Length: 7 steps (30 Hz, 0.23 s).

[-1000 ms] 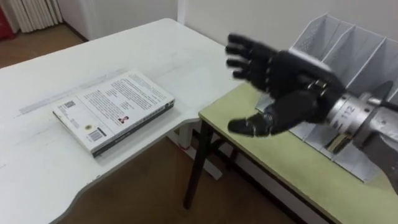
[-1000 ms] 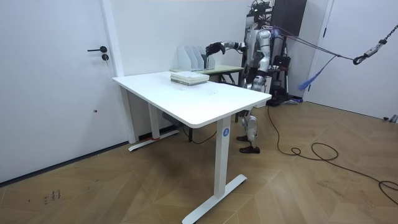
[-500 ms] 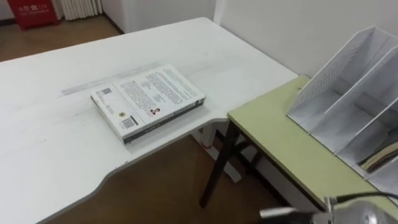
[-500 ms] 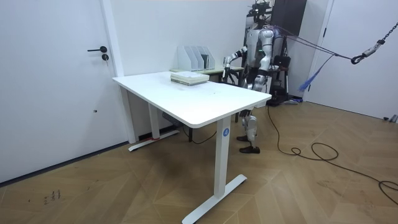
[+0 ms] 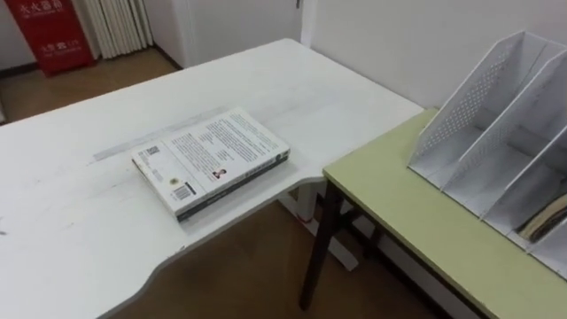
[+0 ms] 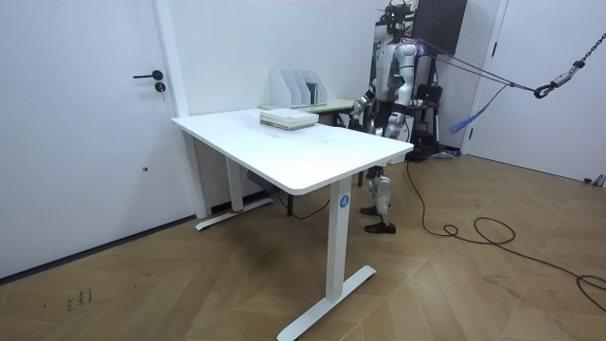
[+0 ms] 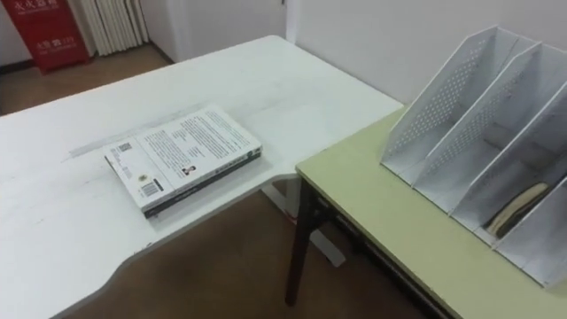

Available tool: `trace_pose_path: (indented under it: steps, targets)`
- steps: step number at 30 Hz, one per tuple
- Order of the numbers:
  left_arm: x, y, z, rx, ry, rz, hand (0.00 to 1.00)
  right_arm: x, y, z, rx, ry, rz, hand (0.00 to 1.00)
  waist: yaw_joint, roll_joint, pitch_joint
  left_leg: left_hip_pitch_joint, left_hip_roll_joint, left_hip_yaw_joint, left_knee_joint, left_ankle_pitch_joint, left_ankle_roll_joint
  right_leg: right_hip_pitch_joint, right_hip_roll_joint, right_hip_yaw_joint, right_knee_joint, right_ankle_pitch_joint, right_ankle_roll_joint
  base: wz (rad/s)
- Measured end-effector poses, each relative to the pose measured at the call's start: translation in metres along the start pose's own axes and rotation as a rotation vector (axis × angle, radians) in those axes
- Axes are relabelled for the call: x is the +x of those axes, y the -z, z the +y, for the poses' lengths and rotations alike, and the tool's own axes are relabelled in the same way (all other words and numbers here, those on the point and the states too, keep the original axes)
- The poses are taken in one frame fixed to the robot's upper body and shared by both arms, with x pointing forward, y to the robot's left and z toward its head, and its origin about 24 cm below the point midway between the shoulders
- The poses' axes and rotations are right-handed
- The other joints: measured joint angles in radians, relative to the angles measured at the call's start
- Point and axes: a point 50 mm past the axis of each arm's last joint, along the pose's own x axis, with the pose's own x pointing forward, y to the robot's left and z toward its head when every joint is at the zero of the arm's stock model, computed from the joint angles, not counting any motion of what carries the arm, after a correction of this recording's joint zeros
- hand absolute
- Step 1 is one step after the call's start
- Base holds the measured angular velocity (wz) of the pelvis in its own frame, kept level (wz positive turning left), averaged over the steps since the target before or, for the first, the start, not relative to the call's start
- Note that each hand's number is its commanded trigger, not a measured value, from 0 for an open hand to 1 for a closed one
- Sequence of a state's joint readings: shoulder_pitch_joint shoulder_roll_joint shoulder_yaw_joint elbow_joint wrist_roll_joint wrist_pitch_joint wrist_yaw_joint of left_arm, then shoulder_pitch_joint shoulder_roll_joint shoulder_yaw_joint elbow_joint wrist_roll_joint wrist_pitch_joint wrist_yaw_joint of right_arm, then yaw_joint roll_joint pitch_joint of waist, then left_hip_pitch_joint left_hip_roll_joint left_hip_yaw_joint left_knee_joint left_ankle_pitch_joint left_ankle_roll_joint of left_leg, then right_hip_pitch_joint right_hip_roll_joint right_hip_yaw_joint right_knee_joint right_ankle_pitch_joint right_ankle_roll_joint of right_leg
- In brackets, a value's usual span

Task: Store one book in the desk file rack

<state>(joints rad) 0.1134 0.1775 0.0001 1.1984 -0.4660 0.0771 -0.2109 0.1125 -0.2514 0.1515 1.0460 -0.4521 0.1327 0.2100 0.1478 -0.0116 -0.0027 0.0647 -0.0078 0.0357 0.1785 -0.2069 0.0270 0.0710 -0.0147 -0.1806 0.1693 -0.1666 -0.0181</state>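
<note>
Book (image 5: 213,158) lies flat, back cover up, at the white desk's (image 5: 71,230) edge nearest the green table (image 5: 399,208), well apart from the file rack (image 5: 496,133). Right hand (image 6: 359,105) hangs low before the robot; finger state cannot be told.

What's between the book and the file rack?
No objects: bare white desk, a gap open to the floor, then bare green table up to the file rack. Both eye views show it.

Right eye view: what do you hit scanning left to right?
red box → book → green desk → file rack
</note>
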Motion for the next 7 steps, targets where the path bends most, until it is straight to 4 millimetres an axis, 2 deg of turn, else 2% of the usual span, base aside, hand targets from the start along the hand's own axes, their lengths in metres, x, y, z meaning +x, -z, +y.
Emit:
trace_pose_path:
  steps: [2,5,7]
  targets:
    - [-0.001,0.007,0.002,-0.024,-0.014,0.011,0.00,0.002,0.024,0.016,0.074,0.021,0.097,0.00,-0.025,0.007,0.0036,0.001,-0.002,-0.005,0.001,0.000,0.001,-0.001,-0.002,-0.001,0.003,-0.001,0.001,0.00]
    - [-0.001,0.011,0.002,-0.020,-0.020,0.022,0.00,0.001,0.041,0.036,0.122,-0.011,0.186,0.00,-0.047,0.021,0.0040,0.008,-0.002,-0.005,-0.002,0.000,0.001,-0.001,-0.001,0.000,0.005,-0.002,0.001,-0.04]
    - [-0.002,0.013,0.003,-0.020,-0.024,0.029,0.00,0.000,0.047,0.046,0.149,-0.039,0.222,0.00,-0.063,0.023,0.0025,0.017,-0.003,-0.004,-0.010,0.000,0.001,-0.001,-0.001,0.001,0.005,-0.009,0.001,0.00]
